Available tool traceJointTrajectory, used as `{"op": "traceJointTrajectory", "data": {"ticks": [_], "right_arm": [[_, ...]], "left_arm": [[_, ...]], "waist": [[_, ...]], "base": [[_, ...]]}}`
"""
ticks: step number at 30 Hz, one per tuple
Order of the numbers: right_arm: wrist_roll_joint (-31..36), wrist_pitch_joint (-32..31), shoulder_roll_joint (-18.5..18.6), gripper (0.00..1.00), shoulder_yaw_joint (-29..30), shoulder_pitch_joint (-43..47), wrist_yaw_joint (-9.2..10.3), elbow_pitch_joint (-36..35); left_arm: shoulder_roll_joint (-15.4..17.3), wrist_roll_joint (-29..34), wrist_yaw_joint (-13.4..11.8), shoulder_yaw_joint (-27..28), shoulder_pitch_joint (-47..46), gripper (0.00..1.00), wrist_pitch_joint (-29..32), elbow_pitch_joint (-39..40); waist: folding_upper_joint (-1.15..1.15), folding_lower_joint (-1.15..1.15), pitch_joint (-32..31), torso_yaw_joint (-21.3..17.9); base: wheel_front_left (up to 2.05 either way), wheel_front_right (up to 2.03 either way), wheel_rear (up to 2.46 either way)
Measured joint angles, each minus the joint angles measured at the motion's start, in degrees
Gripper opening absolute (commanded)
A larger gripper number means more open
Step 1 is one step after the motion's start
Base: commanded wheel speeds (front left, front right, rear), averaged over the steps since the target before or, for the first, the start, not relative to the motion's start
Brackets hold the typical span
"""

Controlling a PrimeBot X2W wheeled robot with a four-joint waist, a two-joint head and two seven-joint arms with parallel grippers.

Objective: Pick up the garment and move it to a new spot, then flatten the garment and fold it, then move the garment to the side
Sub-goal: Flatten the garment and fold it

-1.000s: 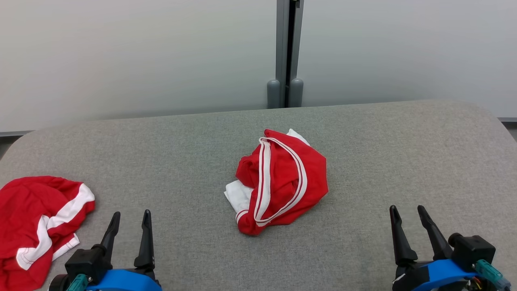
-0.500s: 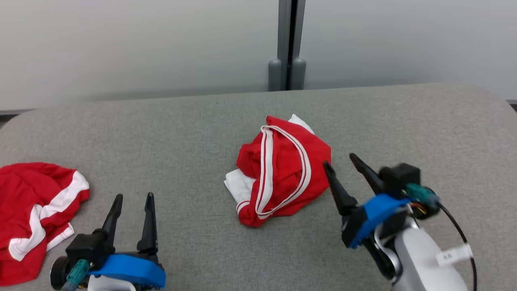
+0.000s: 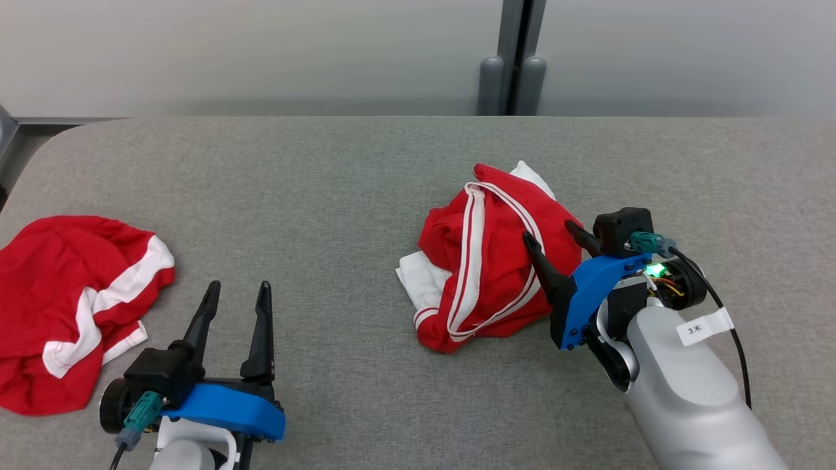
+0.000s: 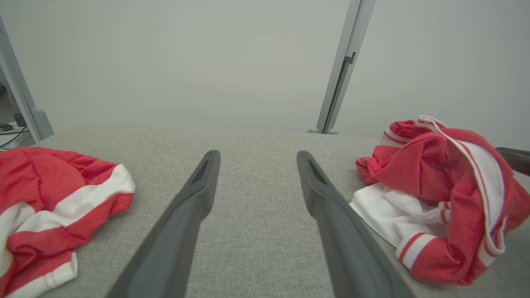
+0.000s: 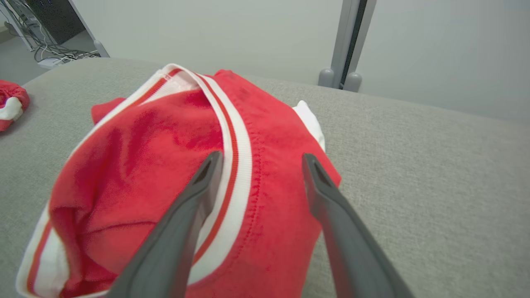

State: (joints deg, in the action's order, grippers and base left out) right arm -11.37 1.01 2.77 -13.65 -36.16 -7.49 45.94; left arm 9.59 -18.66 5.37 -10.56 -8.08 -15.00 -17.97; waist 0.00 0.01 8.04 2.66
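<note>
A wide grey fabric-covered table top (image 3: 326,170) with rounded corners spans the head view. Behind it, at 12 o'clock, stands a pale matt wall (image 3: 261,52) split by a grey upright post (image 3: 513,59).

The crumpled red garment with white striped trim (image 3: 496,261) lies bunched on the table just right of the head view's middle. A white part of it pokes out at its 8 o'clock side and another at its 1 o'clock corner. In the left wrist view it sits at 3 o'clock (image 4: 434,165); in the right wrist view it lies under the fingers (image 5: 145,165).

A second crumpled red cloth with a broad white band (image 3: 59,294) lies well apart at 9 o'clock, by the table's left edge.

The silver right forearm (image 3: 686,385) rises from 5 o'clock and carries a blue mount.

The right gripper (image 3: 547,230) is at the garment's 3 o'clock edge, its fingers pointing toward 11 o'clock over the red cloth. In the right wrist view its jaws (image 5: 262,155) stand spread and released, straddling the white-and-red trim band with nothing clamped. Whether the tips touch the cloth I cannot tell.

The left gripper (image 3: 239,284) sits at 7 o'clock over bare table between the two cloths, its fingers pointing to 12 o'clock, spread wide and empty (image 4: 257,153).

A small green light (image 3: 655,269) glows on the right wrist, and a white label (image 3: 702,326) hangs just beside it at 5 o'clock.
</note>
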Motion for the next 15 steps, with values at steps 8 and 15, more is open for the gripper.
{"op": "traceJointTrajectory", "data": {"ticks": [8, 15], "right_arm": [[3.2, 1.7, -0.1, 1.0, 1.0, -4.3, -0.01, 10.2], [7.5, 4.4, 0.0, 0.0, 10.0, -5.3, 0.0, 17.6]], "left_arm": [[-0.8, 0.1, 0.3, -1.3, -0.9, 1.0, 0.0, -0.5], [-1.0, 0.0, 0.6, -1.4, -0.8, 1.0, 0.0, -1.1]], "waist": [[0.0, 0.0, 0.2, 2.5], [0.0, -0.01, -0.9, 3.6]], "base": [[0.0, 0.0, 0.0], [0.0, 0.0, 0.0]]}}
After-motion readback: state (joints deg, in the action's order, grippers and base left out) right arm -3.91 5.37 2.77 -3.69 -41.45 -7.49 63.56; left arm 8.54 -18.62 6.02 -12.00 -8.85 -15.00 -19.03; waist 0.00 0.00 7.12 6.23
